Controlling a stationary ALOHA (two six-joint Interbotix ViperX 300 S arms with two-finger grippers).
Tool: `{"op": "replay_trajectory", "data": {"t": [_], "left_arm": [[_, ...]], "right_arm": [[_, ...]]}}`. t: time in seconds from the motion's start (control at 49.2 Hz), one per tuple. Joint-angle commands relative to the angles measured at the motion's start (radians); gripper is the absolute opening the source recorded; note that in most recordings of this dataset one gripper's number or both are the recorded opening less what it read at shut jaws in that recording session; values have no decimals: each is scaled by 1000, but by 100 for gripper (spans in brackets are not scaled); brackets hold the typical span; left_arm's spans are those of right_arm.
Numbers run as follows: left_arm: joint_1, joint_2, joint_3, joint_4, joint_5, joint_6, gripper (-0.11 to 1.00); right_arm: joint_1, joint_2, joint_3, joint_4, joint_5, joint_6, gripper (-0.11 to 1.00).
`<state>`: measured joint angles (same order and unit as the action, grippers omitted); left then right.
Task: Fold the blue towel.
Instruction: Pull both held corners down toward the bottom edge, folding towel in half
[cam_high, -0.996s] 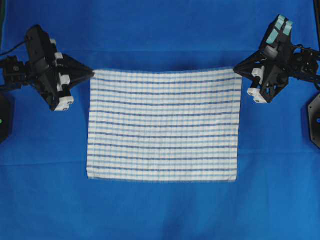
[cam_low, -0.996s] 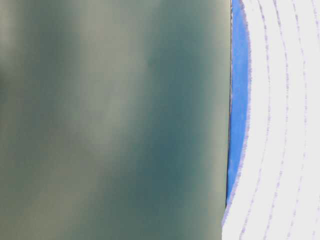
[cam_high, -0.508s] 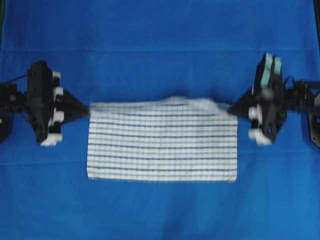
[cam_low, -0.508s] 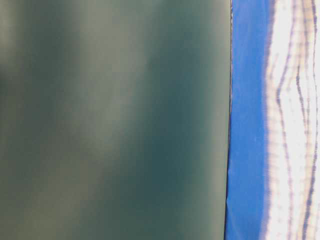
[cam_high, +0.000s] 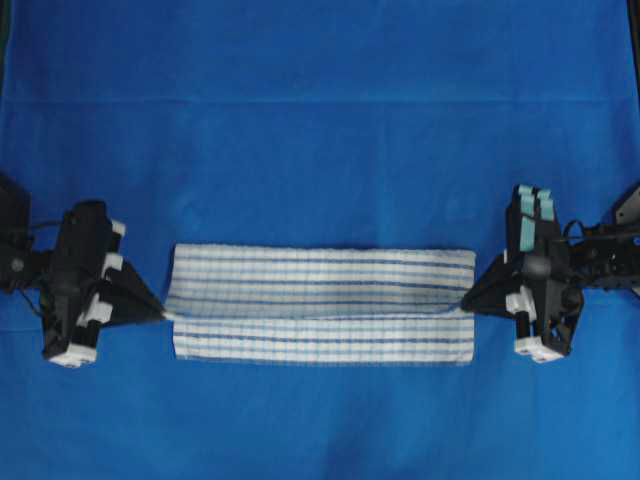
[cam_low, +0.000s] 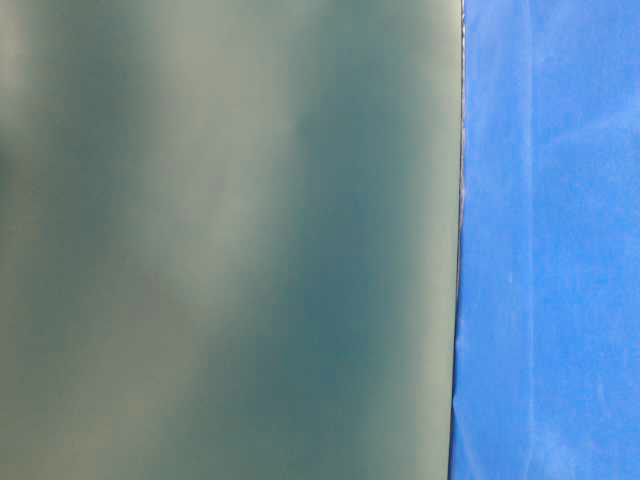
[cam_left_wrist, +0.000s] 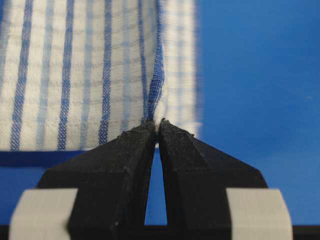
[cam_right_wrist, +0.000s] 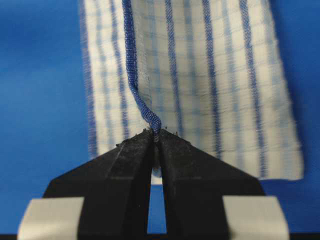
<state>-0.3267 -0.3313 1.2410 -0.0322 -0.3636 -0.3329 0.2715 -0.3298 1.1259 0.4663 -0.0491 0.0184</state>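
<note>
The towel (cam_high: 320, 300) lies doubled over on the blue-covered counter (cam_high: 320, 120), a little toward 6 o'clock from the middle. The left claw (cam_high: 160, 313), at 9 o'clock, pinches one corner; the right claw (cam_high: 466, 300), at 3 o'clock, pinches the other.

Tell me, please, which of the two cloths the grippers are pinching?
The striped white towel, held at both ends; the plain blue table cloth lies flat beneath, untouched.
</note>
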Motion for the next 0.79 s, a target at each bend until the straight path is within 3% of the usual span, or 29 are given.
{"op": "replay_trajectory", "data": {"t": [0.0,0.61,0.691,0.772], "left_arm": [[-29,14,-29,-2,-5,-9,3],[-41,67,-91,-2,28,-8,4],[-41,67,-92,0,31,-9,15],[-41,66,-94,-2,32,-9,36]], "right_arm": [[25,9,-28,17,-3,-2,6],[60,72,-81,34,44,-2,6],[60,72,-89,44,49,-2,7],[61,71,-103,54,58,-2,7]]}}
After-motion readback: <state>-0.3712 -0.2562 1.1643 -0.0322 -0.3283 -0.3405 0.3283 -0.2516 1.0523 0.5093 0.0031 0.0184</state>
